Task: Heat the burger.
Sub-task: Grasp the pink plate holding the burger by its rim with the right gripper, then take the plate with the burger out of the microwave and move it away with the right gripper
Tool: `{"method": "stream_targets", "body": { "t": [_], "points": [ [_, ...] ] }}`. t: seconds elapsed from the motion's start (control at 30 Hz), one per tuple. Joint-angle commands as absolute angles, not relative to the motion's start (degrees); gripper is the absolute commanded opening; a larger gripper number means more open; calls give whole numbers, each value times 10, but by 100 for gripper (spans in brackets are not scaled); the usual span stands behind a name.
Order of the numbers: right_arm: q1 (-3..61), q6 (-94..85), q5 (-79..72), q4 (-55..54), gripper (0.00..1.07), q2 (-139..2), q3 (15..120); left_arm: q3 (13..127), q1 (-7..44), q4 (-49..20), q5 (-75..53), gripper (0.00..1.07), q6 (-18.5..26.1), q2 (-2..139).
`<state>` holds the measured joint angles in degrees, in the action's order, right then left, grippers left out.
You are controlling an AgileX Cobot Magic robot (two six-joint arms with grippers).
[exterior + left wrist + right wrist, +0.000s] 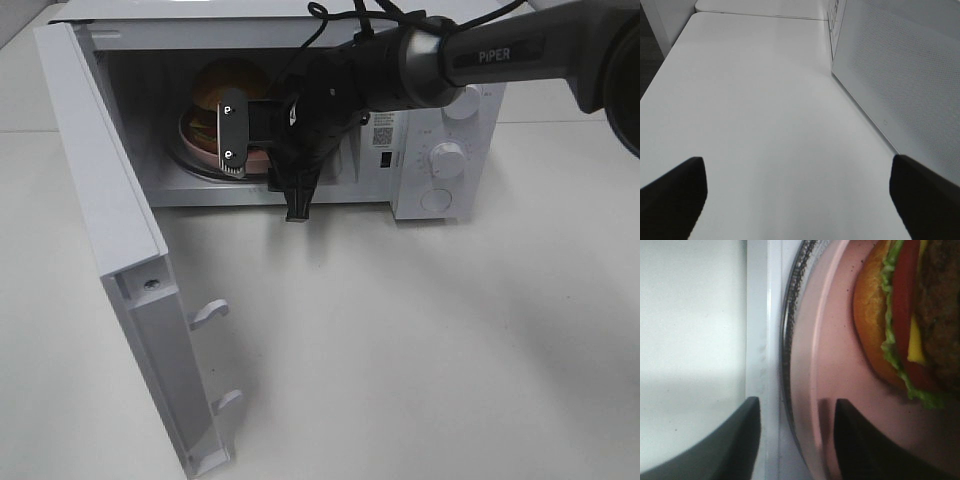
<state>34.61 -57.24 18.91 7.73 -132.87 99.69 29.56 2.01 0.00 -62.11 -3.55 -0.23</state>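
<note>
The burger sits on a pink plate on the glass turntable inside the open white microwave. My right gripper reaches into the cavity in front of the burger. Up close, the burger shows its bun, lettuce, tomato, cheese and patty. The right gripper straddles the rim of the plate, one finger over the plate and one outside it, with a gap still showing. My left gripper hangs open over bare table, holding nothing.
The microwave door swings wide toward the front left, with its latch hooks sticking out. Control knobs are on the right panel. A white perforated panel stands close beside the left gripper.
</note>
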Motion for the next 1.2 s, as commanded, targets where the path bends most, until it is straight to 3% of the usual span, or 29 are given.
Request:
{"method": "stream_targets", "body": {
  "t": [0.03,0.07,0.1,0.2,1.2],
  "points": [
    [345,-570,201,64,20,-1330,1000,296,18,-6,-611,91,-36,-10],
    [345,-570,201,64,20,-1330,1000,296,18,-6,-611,91,-36,-10],
    [345,-570,203,62,9,-1330,1000,296,18,-6,-611,91,-36,-10],
    [345,-570,207,62,0,-1326,1000,296,18,-6,-611,91,-36,-10],
    [347,-736,329,17,0,-1254,988,296,18,-6,-611,91,-36,-10]
  ]
}}
